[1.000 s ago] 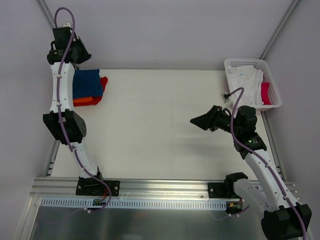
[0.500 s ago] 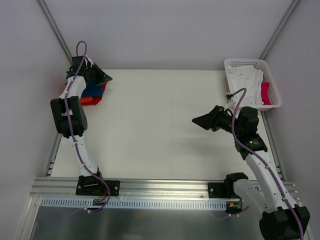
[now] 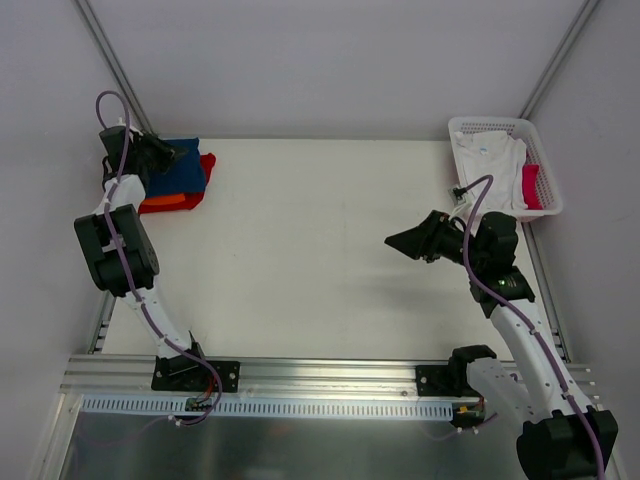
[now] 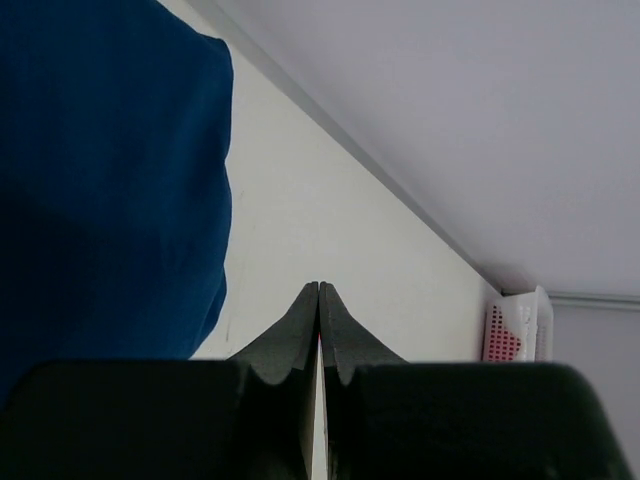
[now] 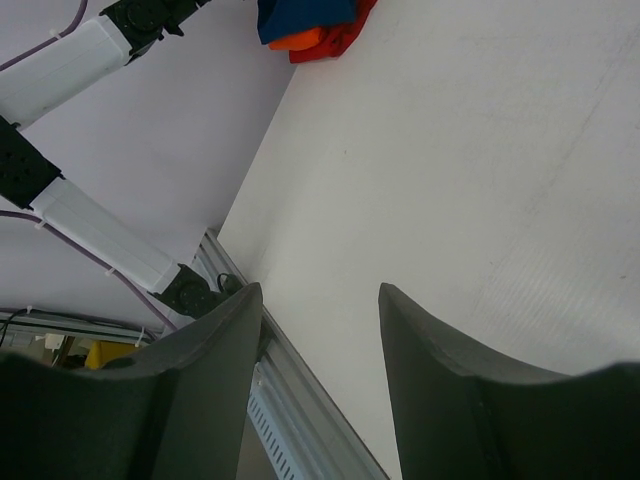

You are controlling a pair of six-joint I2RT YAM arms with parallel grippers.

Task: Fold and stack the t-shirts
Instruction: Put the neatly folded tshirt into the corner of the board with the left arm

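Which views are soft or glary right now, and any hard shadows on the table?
Top external: even diffuse light, sharp, no glare, only faint shadows on the table. Left wrist: the shut left gripper is dark and slightly soft, the navy t-shirt close and textureless. Right wrist: the open right gripper is soft-edged; the table beyond is crisp.
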